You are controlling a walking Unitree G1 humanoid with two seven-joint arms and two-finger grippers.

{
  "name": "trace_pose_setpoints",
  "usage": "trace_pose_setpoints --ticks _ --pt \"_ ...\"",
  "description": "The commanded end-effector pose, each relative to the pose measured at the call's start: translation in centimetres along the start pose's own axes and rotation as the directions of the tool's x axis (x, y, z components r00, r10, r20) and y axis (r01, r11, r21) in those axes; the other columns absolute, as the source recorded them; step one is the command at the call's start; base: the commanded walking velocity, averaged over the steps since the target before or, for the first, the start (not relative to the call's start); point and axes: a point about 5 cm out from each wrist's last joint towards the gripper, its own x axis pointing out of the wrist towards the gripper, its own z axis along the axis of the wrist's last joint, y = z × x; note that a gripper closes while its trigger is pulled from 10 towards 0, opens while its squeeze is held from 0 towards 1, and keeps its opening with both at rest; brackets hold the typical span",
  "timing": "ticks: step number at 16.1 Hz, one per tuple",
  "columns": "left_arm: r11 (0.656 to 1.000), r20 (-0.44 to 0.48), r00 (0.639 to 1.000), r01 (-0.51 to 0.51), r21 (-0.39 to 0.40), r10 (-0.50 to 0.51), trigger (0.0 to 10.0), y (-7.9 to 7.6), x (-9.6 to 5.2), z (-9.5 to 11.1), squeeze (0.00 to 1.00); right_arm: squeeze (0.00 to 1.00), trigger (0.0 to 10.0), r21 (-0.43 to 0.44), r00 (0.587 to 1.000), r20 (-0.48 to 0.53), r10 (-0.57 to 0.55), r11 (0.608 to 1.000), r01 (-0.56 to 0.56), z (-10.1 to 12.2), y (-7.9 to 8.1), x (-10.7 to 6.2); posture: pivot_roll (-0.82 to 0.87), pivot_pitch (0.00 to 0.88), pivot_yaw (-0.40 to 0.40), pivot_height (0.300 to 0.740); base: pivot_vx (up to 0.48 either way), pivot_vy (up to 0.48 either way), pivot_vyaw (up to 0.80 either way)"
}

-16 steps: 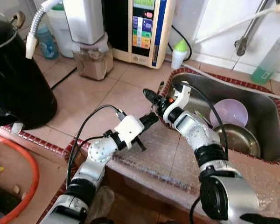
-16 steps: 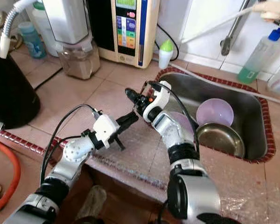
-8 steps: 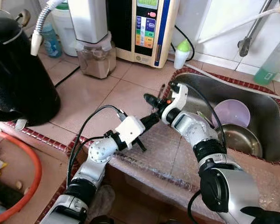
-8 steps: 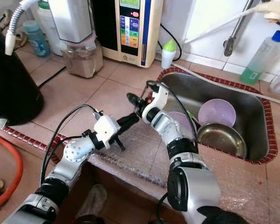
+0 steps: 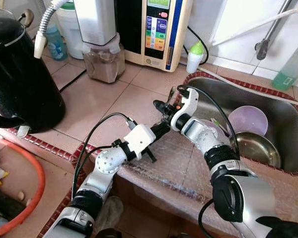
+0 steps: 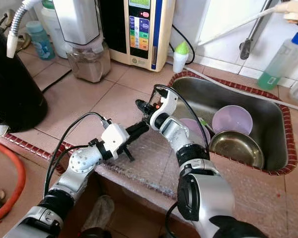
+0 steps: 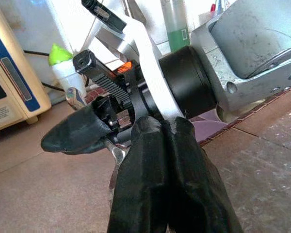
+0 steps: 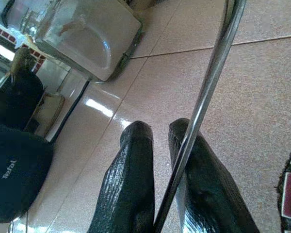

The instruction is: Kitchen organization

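Spoon [image 8: 203,111] is being pinched by the right pincer [image 5: 161,106] beside the sink [image 5: 288,134]; left pincer [image 5: 161,130], pressed together, is touching its handle.

Glossy pink tiled counter [image 5: 89,106], brushed steel sink [image 5: 283,124], matt black rubbery fingers [image 8: 131,194]

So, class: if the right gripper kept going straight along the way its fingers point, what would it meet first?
The right gripper, holding a thin metal utensil, points low across the tiled counter toward the clear container. That line dips toward the tiles, so probably the counter top first, though depth is unclear.
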Motion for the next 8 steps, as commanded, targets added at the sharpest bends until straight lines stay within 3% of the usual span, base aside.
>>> trace_pose_setpoints --ticks 1,7,8 --pt "0.999 0.033 0.999 0.026 0.035 -0.027 0.0 0.0 0.5 0.8 0.00 0.00 0.0 -0.031 0.998 0.016 -0.056 0.998 0.057 0.7 -0.9 -0.4 -0.02 0.028 -0.026 0.740 0.000 0.000 0.00" --pt "0.997 0.038 0.999 0.003 0.074 -0.006 0.0 0.9 0.7 1.3 0.00 0.00 0.0 -0.011 0.995 0.078 -0.069 0.998 0.070 1.2 -1.1 -0.5 -0.01 0.020 -0.019 0.740 0.000 0.000 0.00" --pt "0.998 0.042 0.999 0.013 0.063 -0.016 4.6 1.1 0.7 1.5 0.00 0.00 0.0 -0.006 0.995 0.085 -0.055 0.998 0.056 1.3 -0.9 -0.4 -0.01 0.018 -0.015 0.740 0.000 0.000 0.00"
